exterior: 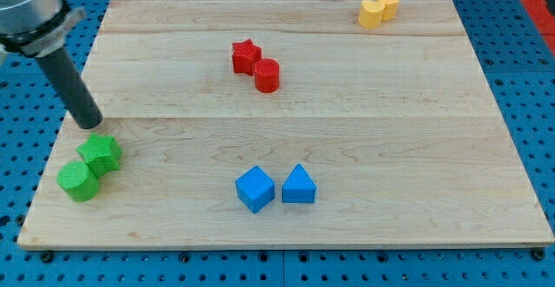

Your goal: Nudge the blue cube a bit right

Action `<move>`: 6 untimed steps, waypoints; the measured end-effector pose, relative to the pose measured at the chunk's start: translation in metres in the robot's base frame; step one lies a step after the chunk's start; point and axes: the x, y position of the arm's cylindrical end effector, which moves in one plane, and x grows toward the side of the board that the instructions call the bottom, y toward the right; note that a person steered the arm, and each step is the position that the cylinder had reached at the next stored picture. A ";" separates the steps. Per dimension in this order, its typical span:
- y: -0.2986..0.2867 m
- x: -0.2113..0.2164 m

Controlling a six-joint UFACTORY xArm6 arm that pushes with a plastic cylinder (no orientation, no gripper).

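I have no fingers, only my tip [90, 122], just behind the green blocks [90, 167] at the worktop's [390, 131] left edge. The blue cube [255, 189] lies well off to its right and lower, a small gap from the blue wedge-like block [298, 185], so pushing too far right would shove both.

A pale wooden board [347, 131] is showing visible grain and a smooth, matt finish. The blue cube [255, 189], red star [245, 55], green cylinder [79, 181] and yellow blocks [379, 9] are looking like matt plastic with finely ridged sides. The rod ending in my tip [89, 124] is appearing dark and dull.
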 end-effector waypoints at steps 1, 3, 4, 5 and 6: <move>0.005 0.008; 0.100 0.055; 0.135 0.052; 0.134 0.049; 0.134 0.048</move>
